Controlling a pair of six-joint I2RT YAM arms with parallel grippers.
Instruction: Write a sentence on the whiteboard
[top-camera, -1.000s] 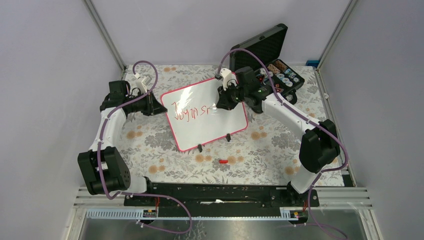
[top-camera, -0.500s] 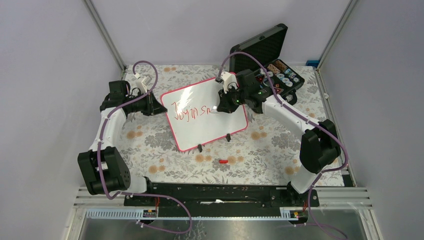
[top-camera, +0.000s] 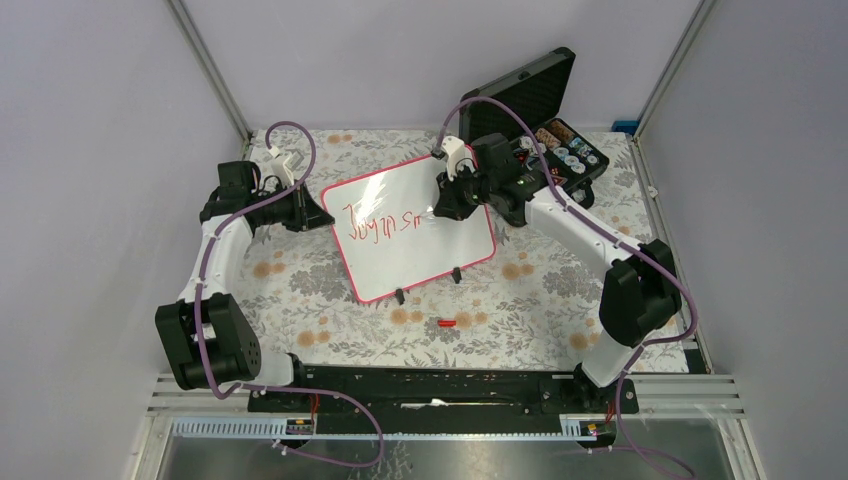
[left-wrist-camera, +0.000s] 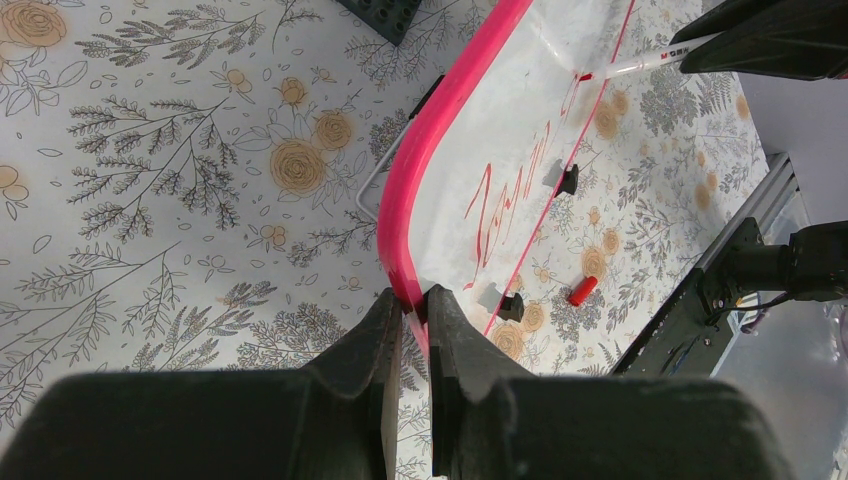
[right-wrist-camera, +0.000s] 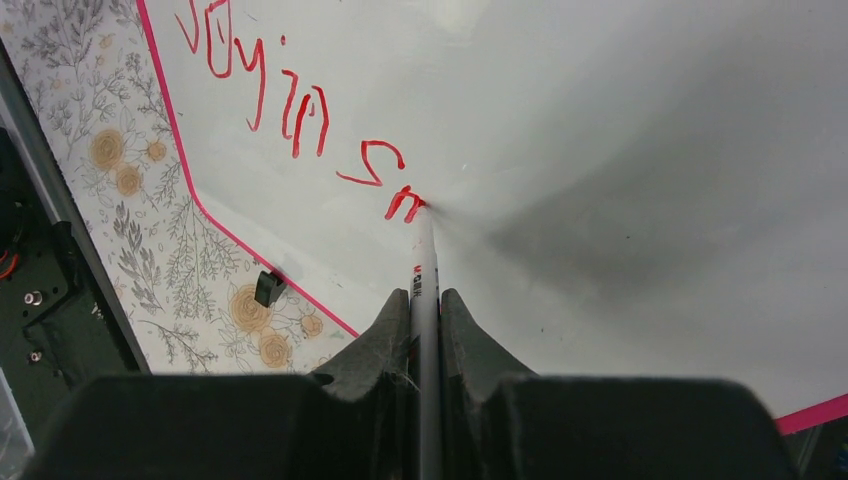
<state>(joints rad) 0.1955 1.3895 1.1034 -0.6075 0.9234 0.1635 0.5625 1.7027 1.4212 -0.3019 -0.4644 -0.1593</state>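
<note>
A red cap lies on the counter in front of the whiteboard, which is in the middle. The left tool pinches its pink rim. The right tool pinches a marker; its tip touches the board where the sentence, about "Joy in sm", ends. Behind stands an open black case.

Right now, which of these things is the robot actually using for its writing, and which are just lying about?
In use:
whiteboard, its rim clamped by the left gripper
red marker, held in the right gripper, tip on the board
unfinished red sentence

Lying about:
small red piece on the floral cloth
open black case at the back
</note>
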